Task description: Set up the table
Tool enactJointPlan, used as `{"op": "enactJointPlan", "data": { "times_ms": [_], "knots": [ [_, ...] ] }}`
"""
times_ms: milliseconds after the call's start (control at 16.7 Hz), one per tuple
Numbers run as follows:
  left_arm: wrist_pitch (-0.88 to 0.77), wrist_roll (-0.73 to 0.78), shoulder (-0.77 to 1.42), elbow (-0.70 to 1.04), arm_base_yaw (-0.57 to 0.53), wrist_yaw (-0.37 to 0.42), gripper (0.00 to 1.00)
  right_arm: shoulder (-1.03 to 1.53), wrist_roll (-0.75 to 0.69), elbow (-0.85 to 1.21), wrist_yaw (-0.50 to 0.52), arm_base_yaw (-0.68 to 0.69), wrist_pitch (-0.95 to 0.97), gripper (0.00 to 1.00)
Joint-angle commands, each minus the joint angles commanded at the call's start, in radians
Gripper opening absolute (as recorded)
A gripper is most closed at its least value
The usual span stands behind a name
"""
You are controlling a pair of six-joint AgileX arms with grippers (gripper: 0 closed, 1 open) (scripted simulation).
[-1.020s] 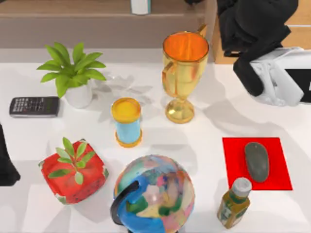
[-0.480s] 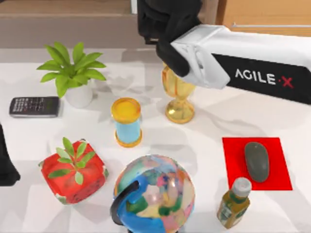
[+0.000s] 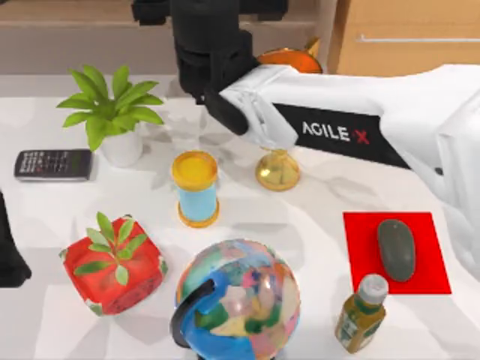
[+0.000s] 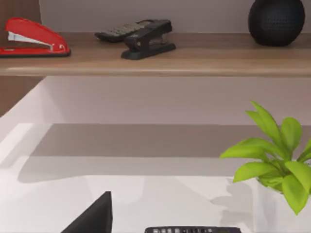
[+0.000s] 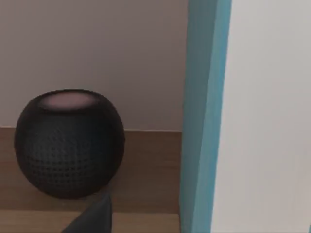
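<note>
The right arm [image 3: 330,135] reaches across the top view from the right edge to the far shelf [image 3: 90,34], and its white forearm covers most of the gold trophy cup [image 3: 279,169]: only the cup's foot and a sliver of its orange rim show. The right gripper [image 3: 206,11] sits at the top edge above the shelf, cut off, so whether it is spread or pressed together cannot be told. Its wrist view shows a black round speaker [image 5: 68,143] on the shelf and, very close, a white thing with a teal edge [image 5: 204,116], too cropped to identify. The left arm is parked at the left edge, just a dark shape [image 3: 9,255]; its gripper's state cannot be told either.

The white bench [image 3: 315,217] carries a potted plant [image 3: 112,112], calculator [image 3: 52,164], yellow-and-blue hourglass [image 3: 195,187], red planter [image 3: 112,266], globe [image 3: 240,300], bottle [image 3: 361,313] and a grey mouse [image 3: 396,249] on a red mat [image 3: 364,255].

Half a second ago the wrist hung over the cup's bowl; it has since swung further left toward the shelf, while nothing on the bench has moved
</note>
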Motion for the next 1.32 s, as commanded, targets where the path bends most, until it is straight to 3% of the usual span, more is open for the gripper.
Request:
{"op": "enactJointPlan", "data": {
  "times_ms": [1020,1320],
  "knots": [
    [0.0,0.0,0.0,0.0,0.0,0.0,1.0,0.073,0.009,0.125,-0.022,-0.029,-0.06,1.0],
    [0.0,0.0,0.0,0.0,0.0,0.0,1.0,0.073,0.009,0.125,-0.022,-0.029,-0.06,0.62]
  ]
}}
